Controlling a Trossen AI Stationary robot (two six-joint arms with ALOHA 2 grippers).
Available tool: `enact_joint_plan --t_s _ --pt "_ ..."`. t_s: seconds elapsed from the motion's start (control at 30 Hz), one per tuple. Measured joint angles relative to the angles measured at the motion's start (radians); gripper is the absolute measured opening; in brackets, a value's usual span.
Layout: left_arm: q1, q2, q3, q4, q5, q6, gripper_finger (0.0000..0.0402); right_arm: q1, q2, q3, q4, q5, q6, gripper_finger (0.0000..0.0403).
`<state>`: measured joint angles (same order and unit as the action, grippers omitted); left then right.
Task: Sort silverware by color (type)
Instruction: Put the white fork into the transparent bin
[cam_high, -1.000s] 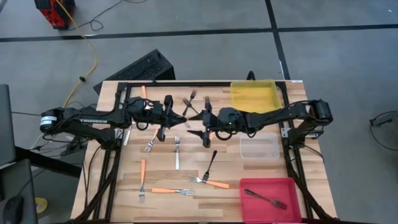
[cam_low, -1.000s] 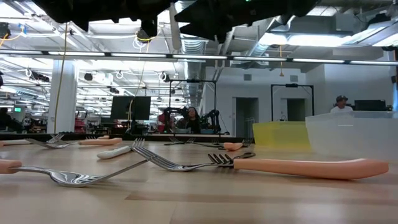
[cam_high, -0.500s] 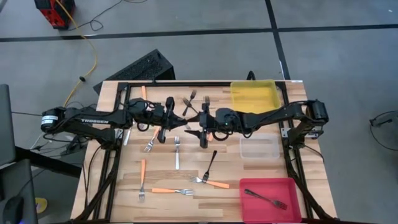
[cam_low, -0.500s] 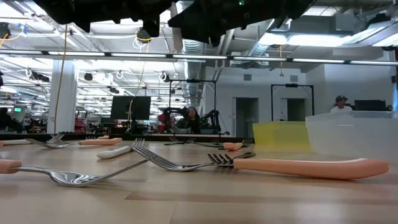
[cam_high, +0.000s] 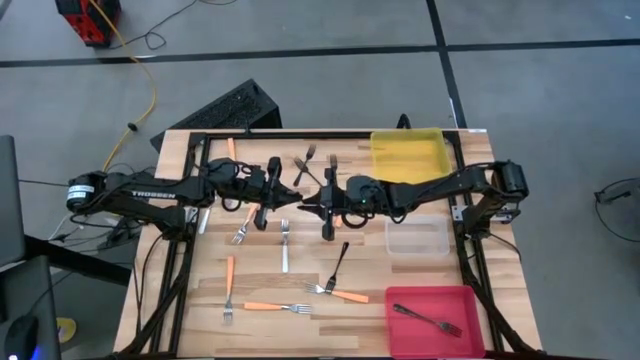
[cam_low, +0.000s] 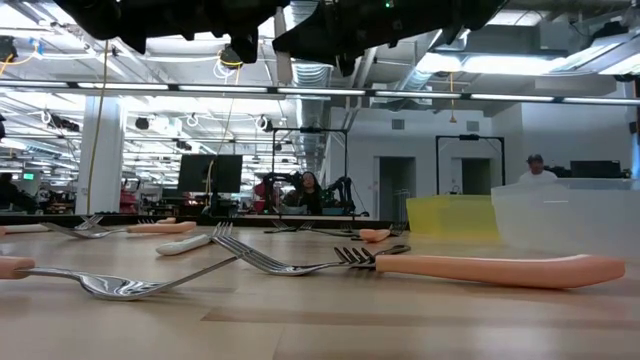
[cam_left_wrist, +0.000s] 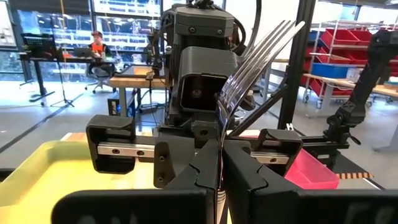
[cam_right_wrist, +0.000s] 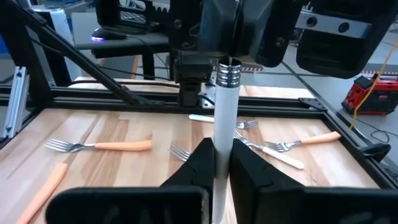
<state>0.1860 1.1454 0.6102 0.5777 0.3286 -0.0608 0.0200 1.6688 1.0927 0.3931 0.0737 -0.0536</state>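
High over the table's middle, a pale silver-white fork (cam_right_wrist: 222, 118) spans between my two grippers. My left gripper (cam_left_wrist: 221, 177) (cam_high: 285, 197) comes from the table's left and is shut on the fork's metal part. The tines (cam_left_wrist: 264, 53) rise back toward its wrist. My right gripper (cam_right_wrist: 222, 163) (cam_high: 308, 205) comes from the right and is shut on the white handle. Other silverware lies flat on the wood: orange-handled forks (cam_high: 265, 306), a white one (cam_high: 285, 252) and a dark one (cam_high: 340, 262). My left gripper pinches the fork's thin metal neck (cam_left_wrist: 221, 140) between its two fingers, level, from the table's left, fingers across the upright fork. The fork is lifted clear, its handle pointing down. My right gripper pinches the white handle (cam_right_wrist: 222, 134) between its two fingers, below the metal collar (cam_right_wrist: 228, 74). It comes about level from the table's right, fingers across the upright handle. The handle's free end is hidden under the fingers.
A yellow bin (cam_high: 408, 153) stands at the far right, a clear bin (cam_high: 417, 237) at mid right, and a red bin (cam_high: 435, 300) at the near right with a dark fork (cam_high: 427, 320) in it. More forks (cam_high: 305, 160) lie by the far edge.
My right gripper has shut its wide-open fingers onto the fork's white handle while both arms stayed in place. The fork has kept still between them.
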Motion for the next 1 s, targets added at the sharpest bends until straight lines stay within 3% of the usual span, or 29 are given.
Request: enact_joint_plan --t_s 0.33,0.53,0.77,1.0 --pt "-0.003 0.000 0.000 -0.003 -0.003 -0.003 0.0016 0.005 0.000 0.000 0.002 0.007 0.001 0.0047" --pt "-0.007 0.001 0.000 -0.017 0.025 0.011 0.0090 0.014 0.000 0.000 0.006 0.006 0.000 0.0047" --pt "-0.007 0.002 0.000 -0.054 -0.027 0.000 0.0185 0.019 -0.039 0.000 -0.059 0.007 0.001 0.0047" --pt "-0.007 -0.022 0.000 -0.122 -0.026 0.006 0.0228 0.020 -0.130 0.000 -0.228 0.057 -0.004 0.0047"
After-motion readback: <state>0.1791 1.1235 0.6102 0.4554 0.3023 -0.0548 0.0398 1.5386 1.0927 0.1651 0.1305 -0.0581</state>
